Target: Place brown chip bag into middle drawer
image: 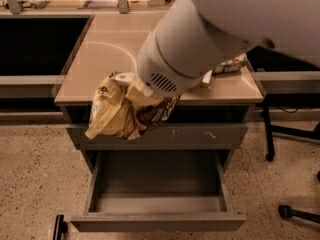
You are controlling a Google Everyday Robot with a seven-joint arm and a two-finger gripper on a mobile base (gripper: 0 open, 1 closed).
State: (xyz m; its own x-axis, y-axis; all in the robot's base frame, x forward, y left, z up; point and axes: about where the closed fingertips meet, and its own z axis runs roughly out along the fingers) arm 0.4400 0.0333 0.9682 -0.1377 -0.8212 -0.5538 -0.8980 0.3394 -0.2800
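Observation:
The brown chip bag [112,115], crinkled pale yellow and dark brown, hangs in the air past the table's front edge, in front of the top drawer and above the open middle drawer [157,223]. My gripper [145,95] is hidden under the big white wrist housing [175,59], and the bag's top end disappears into it, so it is shut on the bag. The middle drawer is pulled out, and its grey box interior holds nothing that I can see.
The closed upper drawer front with pale scratch marks [205,134] lies behind the bag. A silver-green packet [231,64] lies on the beige table top [100,59] at the right. Chair base legs [297,213] stand on the floor at right. My arm hides the table's middle.

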